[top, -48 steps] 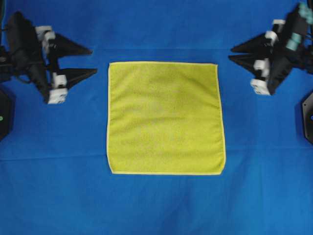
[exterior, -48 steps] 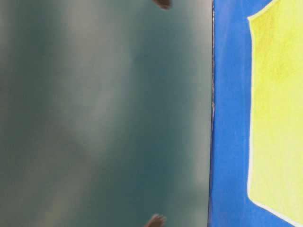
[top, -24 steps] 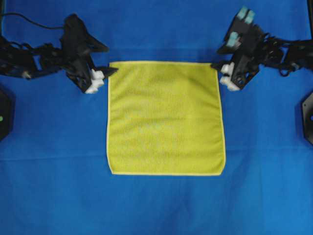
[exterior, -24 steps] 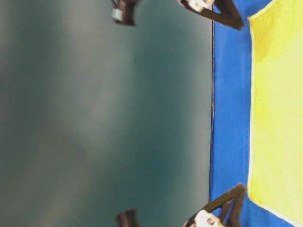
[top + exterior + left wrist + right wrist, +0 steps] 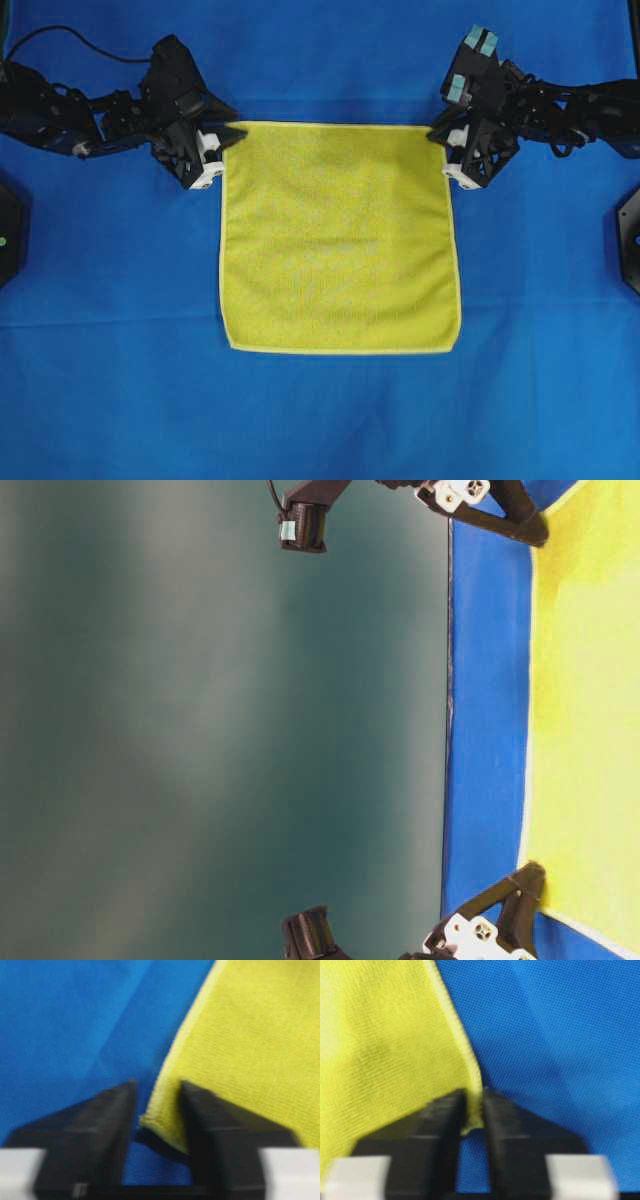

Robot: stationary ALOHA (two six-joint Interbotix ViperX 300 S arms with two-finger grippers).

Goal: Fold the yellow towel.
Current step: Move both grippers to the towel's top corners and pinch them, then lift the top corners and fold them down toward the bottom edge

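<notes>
The yellow towel [image 5: 340,238] is spread flat and square on the blue cloth [image 5: 320,420] that covers the counter, roughly in the middle of the overhead view. No fold has been made yet: all four edges lie out at full extent, and only the two far corners are being taken up.

The left gripper [image 5: 222,152] is set at the far left corner. In the left wrist view its fingers [image 5: 112,1120] are narrowed around the hem, with the corner of the towel raised between them; a small gap is seen on one side, so the pinch is judged not fully closed.

The right gripper [image 5: 446,150] is placed at the far right corner. In the right wrist view its fingers [image 5: 445,1115] are drawn almost together, and the stitched edge is clamped between them, with the corner tip showing just below the contact.

In the table-level view both grippers are seen low, at the towel's two end corners, close to the cloth.

The task is judged to be at its opening step: the grasp of the far edge is nearly secured, firmer on the right than on the left. What remains is the whole fold itself: the far edge must be lifted, carried toward the near edge, laid down so the hems meet, and released. Whether a second fold is wanted cannot be told.
</notes>
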